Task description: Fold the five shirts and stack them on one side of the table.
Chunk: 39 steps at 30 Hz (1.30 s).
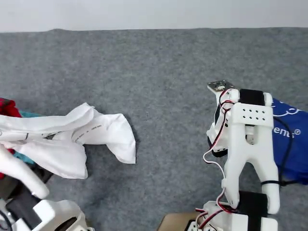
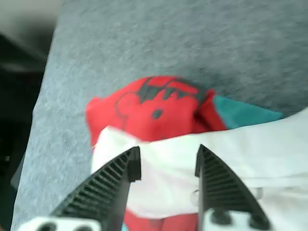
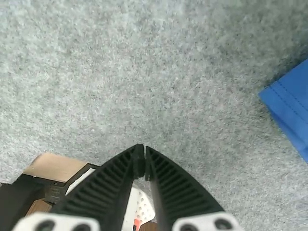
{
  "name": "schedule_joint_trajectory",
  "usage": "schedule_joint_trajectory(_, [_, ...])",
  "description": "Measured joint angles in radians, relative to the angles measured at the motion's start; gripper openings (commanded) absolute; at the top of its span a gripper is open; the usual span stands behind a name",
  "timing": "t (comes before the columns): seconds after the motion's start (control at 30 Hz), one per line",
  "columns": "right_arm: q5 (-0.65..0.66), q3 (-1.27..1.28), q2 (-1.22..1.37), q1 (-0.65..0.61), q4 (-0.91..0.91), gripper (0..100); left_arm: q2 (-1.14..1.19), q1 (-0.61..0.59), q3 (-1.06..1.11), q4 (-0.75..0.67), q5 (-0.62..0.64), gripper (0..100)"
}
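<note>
Well above the white shirt [image 1: 72, 139] with parted jaws of the left gripper [image 2: 167, 159], cloth stretching rightward from the red shirt [image 2: 154, 106], far from the right gripper [image 3: 144, 149], pinched together.

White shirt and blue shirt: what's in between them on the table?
In the high view, mostly bare grey table covering lies between the white shirt and the blue shirt. The right arm stands right beside the blue one.
</note>
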Motion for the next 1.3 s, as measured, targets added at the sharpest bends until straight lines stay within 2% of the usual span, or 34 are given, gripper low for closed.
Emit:
schedule_joint_trajectory(0.2, [0.0,0.0,0.0,0.0,0.0,0.9,-0.023,0.285,-0.006,0.092,0.0,20])
schedule_joint_trajectory(0.33, [0.0,0.0,0.034,0.0,0.0,0.9,0.023,0.471,-0.002,0.138,0.069,20])
schedule_joint_trajectory(0.47, [0.0,0.0,0.078,0.002,0.0,0.9,0.157,0.586,0.0,0.152,0.146,20])
schedule_joint_trajectory(0.73, [0.0,0.0,0.087,0.002,0.0,0.9,0.376,0.657,0.0,0.157,0.233,20])
schedule_joint_trajectory(1.3, [0.0,0.0,0.089,0.002,0.0,0.9,0.408,0.663,0.0,0.135,0.269,20])
